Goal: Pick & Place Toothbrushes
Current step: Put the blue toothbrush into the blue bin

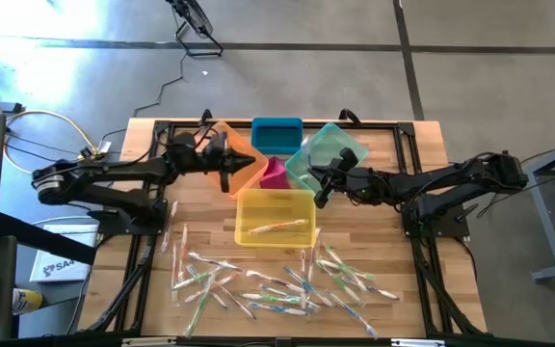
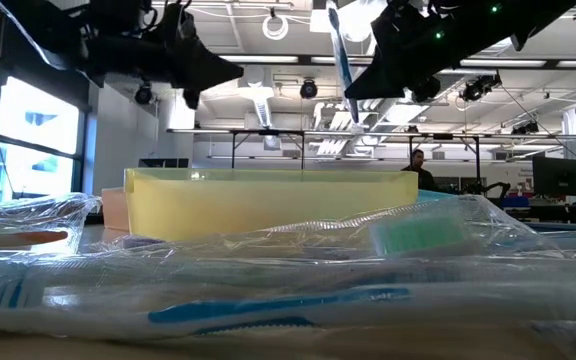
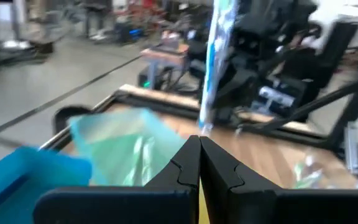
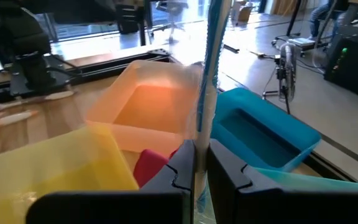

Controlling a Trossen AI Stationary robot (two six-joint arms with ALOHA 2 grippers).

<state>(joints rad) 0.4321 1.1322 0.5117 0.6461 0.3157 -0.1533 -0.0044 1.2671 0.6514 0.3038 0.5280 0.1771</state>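
My right hand is pinching a blue brush in its clear wrapper, holding it upright above the bins, over where the teal bin meets the pink bin. The handle is clamped between my fingers and the rest stands up out of the grip; from worktop height it stands tilted beside the arm. My left hand is pressed together on nothing, held in the air over the orange bin, pointing across at the right one.

The blue bin sits at the far side of the cluster and the yellow bin at the near side, with one brush lying in it. The other brushes lie scattered in their wrappers across the near part of the worktop, in front of the yellow bin, some overlapping. A person shows far back in the room.
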